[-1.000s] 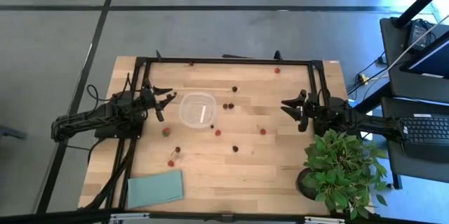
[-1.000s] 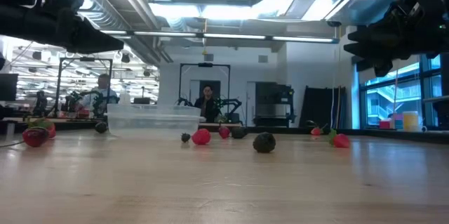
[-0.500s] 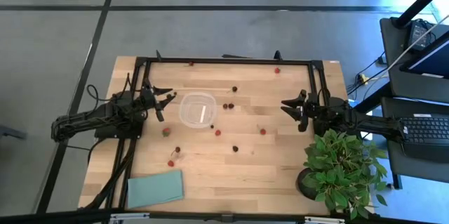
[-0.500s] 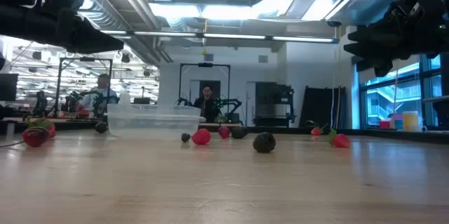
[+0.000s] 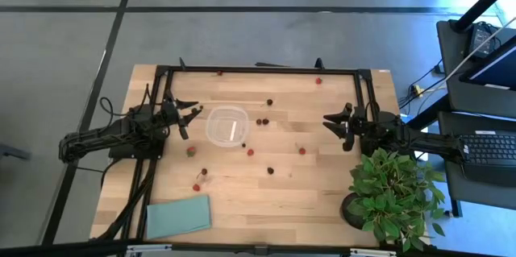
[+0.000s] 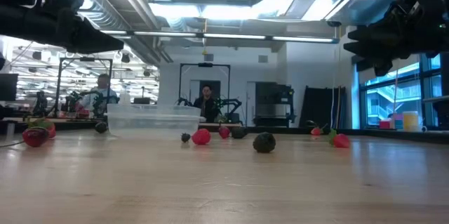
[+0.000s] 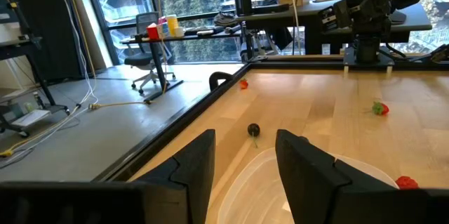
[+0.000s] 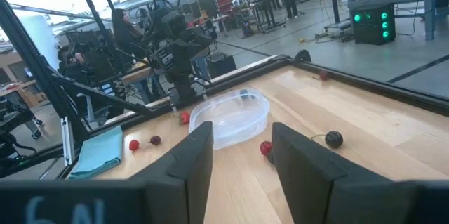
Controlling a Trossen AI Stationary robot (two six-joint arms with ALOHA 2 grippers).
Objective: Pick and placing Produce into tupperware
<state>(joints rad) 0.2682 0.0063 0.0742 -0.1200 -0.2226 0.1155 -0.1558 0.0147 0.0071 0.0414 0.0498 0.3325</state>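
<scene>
Clear plastic is what I steer for: from the high view the tupperware (image 5: 226, 125) sits on the wooden table (image 5: 266, 201) just beside my left gripper (image 5: 190, 117), whose jaws stand partly apart and hold nothing; my right gripper (image 5: 336, 125) waits well apart on the far side, jaws likewise partly apart and empty, near the potted plant (image 5: 393, 186). The produce (image 5: 250, 151) lies scattered over the boards around the container, and I see no piece inside it, so I judge the task barely begun, with every berry left to move. In the low view the tupperware (image 6: 153, 120) stands among red and dark berries (image 6: 201, 137), both arms hanging above the table. My left wrist view shows the container's rim (image 7: 261, 182) right under my fingers (image 7: 198, 164), a dark berry (image 7: 253, 130) just past it. My right wrist view shows the tupperware (image 8: 230, 115) far off, with berries (image 8: 266, 147) nearer. Part of the container is cut off behind my fingers, and the teal cloth (image 5: 178, 215) could hide nothing I can confirm
</scene>
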